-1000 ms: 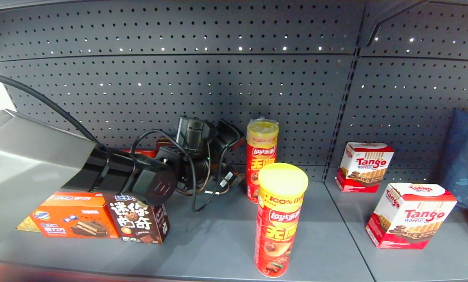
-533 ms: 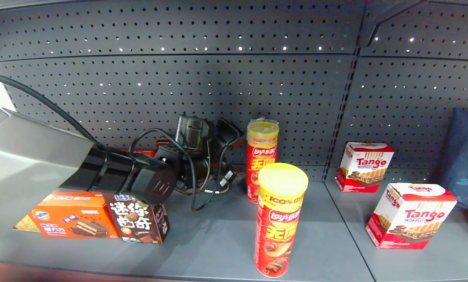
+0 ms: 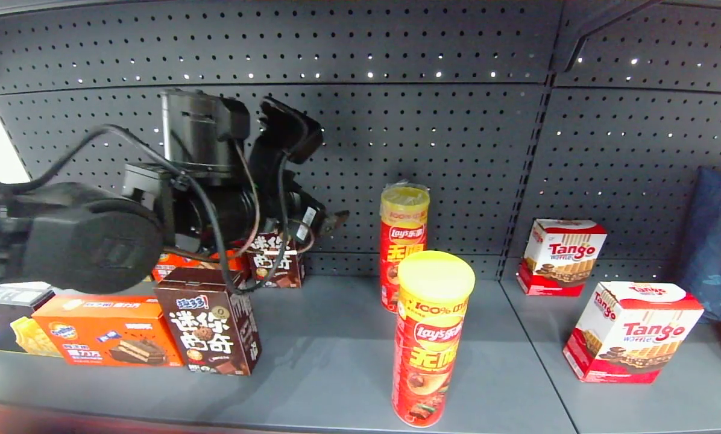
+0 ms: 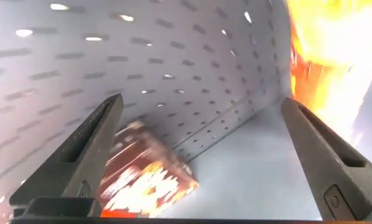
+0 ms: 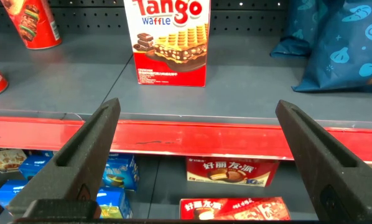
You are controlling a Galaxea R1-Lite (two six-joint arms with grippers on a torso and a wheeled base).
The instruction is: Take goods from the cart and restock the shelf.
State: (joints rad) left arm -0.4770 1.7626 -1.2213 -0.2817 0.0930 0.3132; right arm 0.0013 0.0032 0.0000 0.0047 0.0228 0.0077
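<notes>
grey shelf with a dark pegboard back takes up most of the head view. the left arm hangs over the shelf's left end, above the boxes there. its left hand is spread wide with nothing in it, aimed at the pegboard. between its fingers, touching neither, a blurry box in brown and red sits on the shelf against the pegboard. can't tell which box that is.

far right there's a dark blue bag leaning at the back. next to it are two waffle boxes, the front waffle box near the edge and the back waffle box by the pegboard. mid shelf there are two upright chip cans with yellow lids, the front can just ahead of the back can.

on the left a front cookie box stands touching an orange box, with a dark box at the far end. behind them a back cookie box stands by the pegboard, under the arm's wrist.

the right hand is also wide and empty, out in front of the shelf's red front edge. red-and-white boxes sit on the lower shelf under that edge.
</notes>
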